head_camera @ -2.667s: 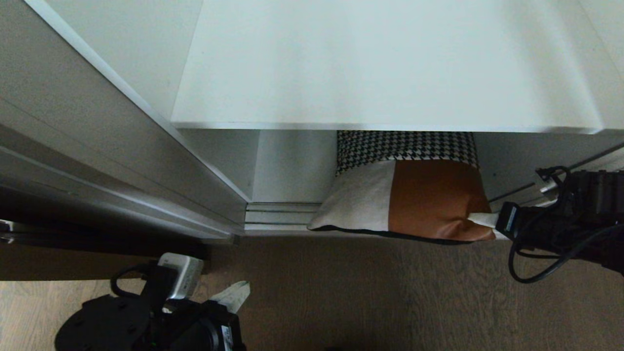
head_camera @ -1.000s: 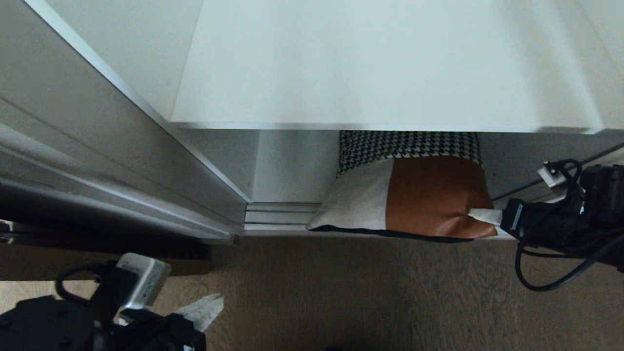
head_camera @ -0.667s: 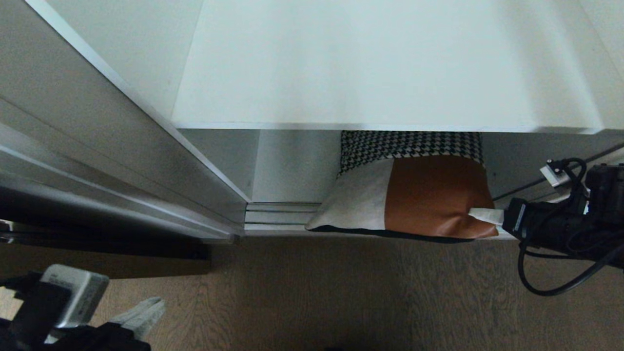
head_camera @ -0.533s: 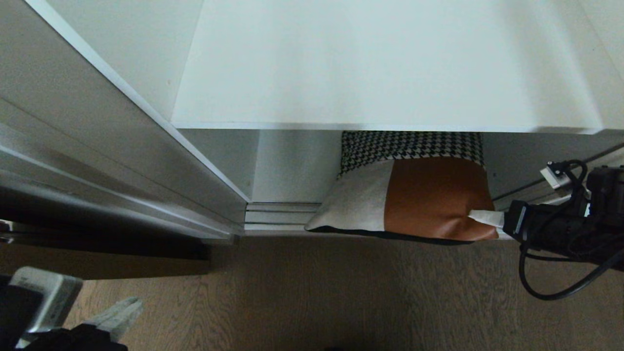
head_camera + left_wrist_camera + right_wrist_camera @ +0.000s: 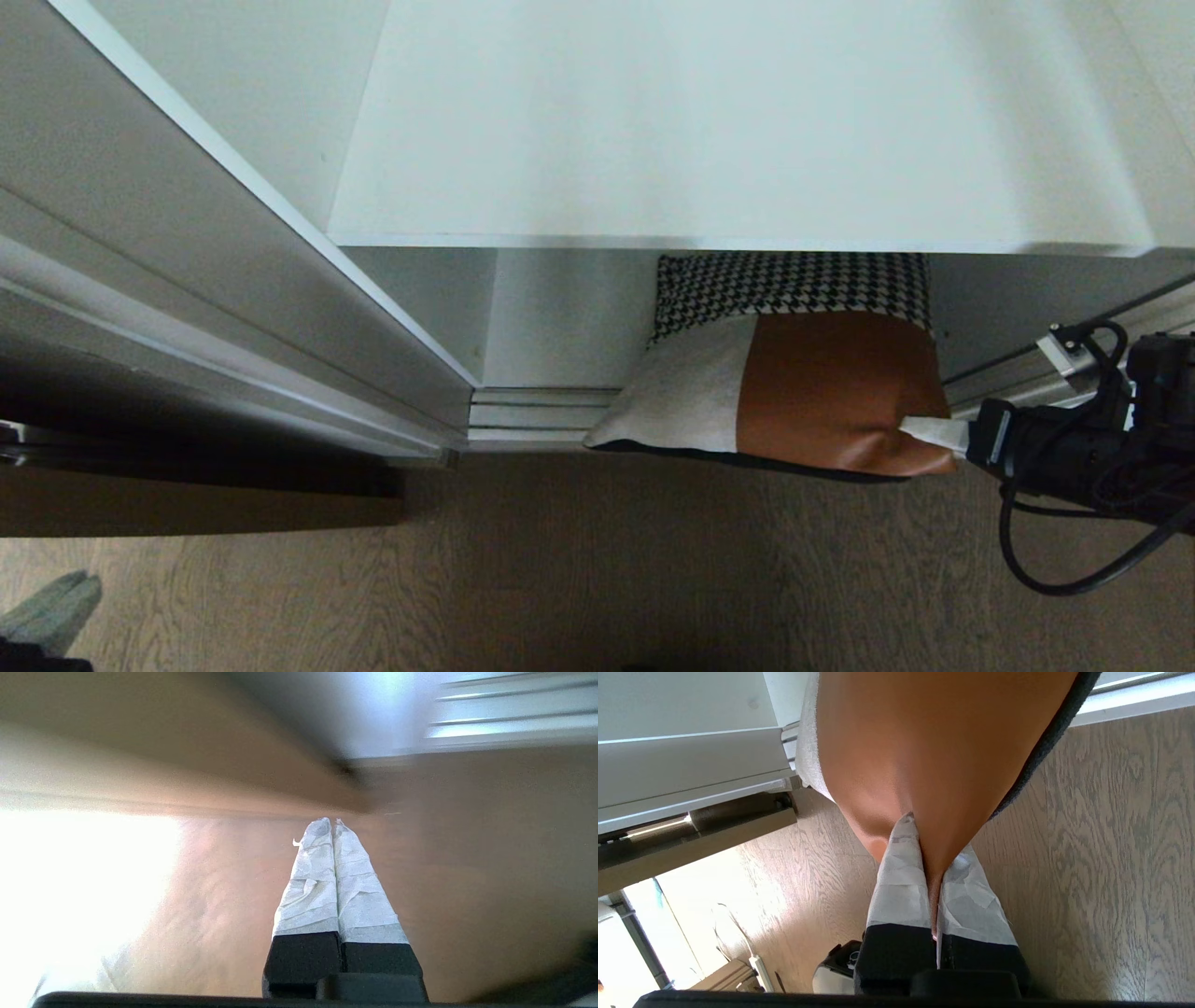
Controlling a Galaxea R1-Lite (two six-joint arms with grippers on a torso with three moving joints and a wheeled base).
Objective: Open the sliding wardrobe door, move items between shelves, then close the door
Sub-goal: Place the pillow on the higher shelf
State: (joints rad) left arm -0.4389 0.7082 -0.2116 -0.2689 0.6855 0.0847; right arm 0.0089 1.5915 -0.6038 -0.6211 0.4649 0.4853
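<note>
Wood-grain floor (image 5: 607, 560) runs up to the white wardrobe's bottom track. Square patchwork cushion (image 5: 775, 383), houndstooth strip, cream fabric and rust-brown leather, lies on the lowest level under a plain white shelf board (image 5: 738, 131), its front edge overhanging the floor. Right pincer (image 5: 934, 432) is clamped on the leather corner nearest it; the cushion stretches leftward from the tips. Left pincer (image 5: 332, 826), tips pressed together and empty, sits well apart at lower left. Likely next: lift upward past the shelf's front edge.
</note>
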